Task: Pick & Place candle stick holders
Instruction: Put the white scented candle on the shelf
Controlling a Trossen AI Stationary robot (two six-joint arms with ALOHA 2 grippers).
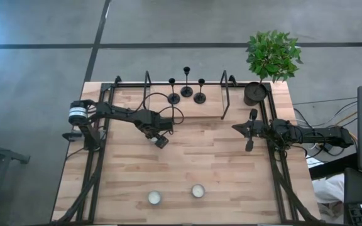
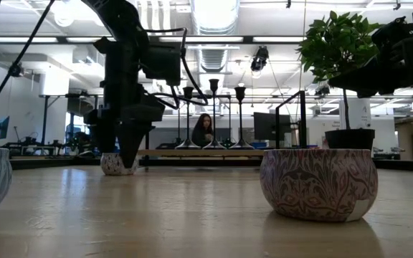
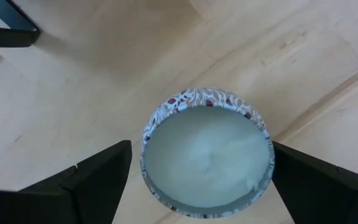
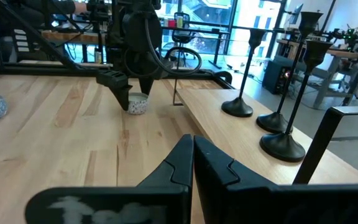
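Three black candle stick holders [image 1: 186, 91] stand on their round bases in a cluster at the table's far edge, also in the right wrist view [image 4: 281, 144]. No gripper touches them. My left gripper [image 1: 159, 139] points down, open, over a small patterned tin of white wax [image 3: 207, 152], with one finger on either side of it. My right gripper [image 4: 192, 152] is shut and empty; it lies level at the table's right side [image 1: 236, 127], pointing toward the left. My left gripper stands around the patterned tin from above. One finger [image 3: 104, 177] shows a gap to the tin's wall. The other finger [image 3: 316, 183] reaches right up to the rim [image 3: 270, 149], and I cannot tell whether it touches. The tin rests on the table.
Two more patterned tins [image 1: 154, 198] [image 1: 198, 191] sit near the front edge. A dark pot with a green plant [image 1: 255, 94] stands at the far right corner. Black upright frames [image 1: 225, 94] flank the holders. A person [image 2: 203, 132] sits far behind the table.
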